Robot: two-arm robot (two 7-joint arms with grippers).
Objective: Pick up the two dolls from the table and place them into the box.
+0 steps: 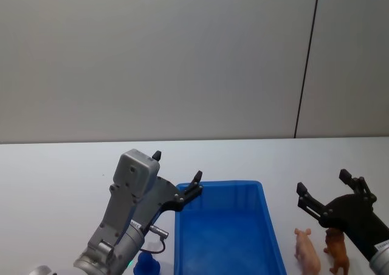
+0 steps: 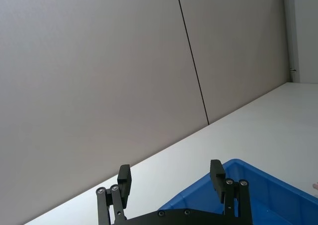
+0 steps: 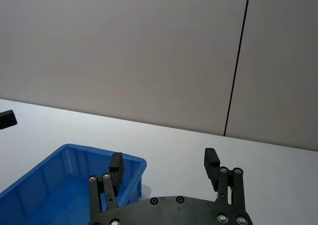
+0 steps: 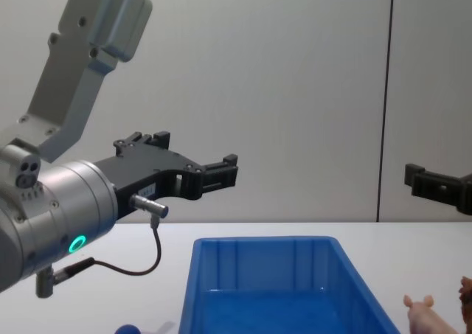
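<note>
The blue box [image 1: 220, 234] sits empty at the table's [image 1: 55, 166] near middle. Just right of it stands the pale pink pig doll [image 1: 307, 252], with the brown doll [image 1: 337, 251] beside it, partly under my right arm. My right gripper [image 1: 323, 181] hovers open above and a little beyond the two dolls, holding nothing. Over the box's left far corner, my left gripper [image 1: 177, 166] is raised and open, also holding nothing. The chest view shows the box [image 4: 262, 241], the pig [image 4: 424, 315], the left gripper [image 4: 195, 151] well above the rim, and the right gripper [image 4: 435, 183].
A small blue object [image 1: 146, 264] lies on the table left of the box, under my left arm. A grey wall with a dark vertical seam [image 1: 307, 62] stands behind the table. White tabletop stretches to the left and beyond the box.
</note>
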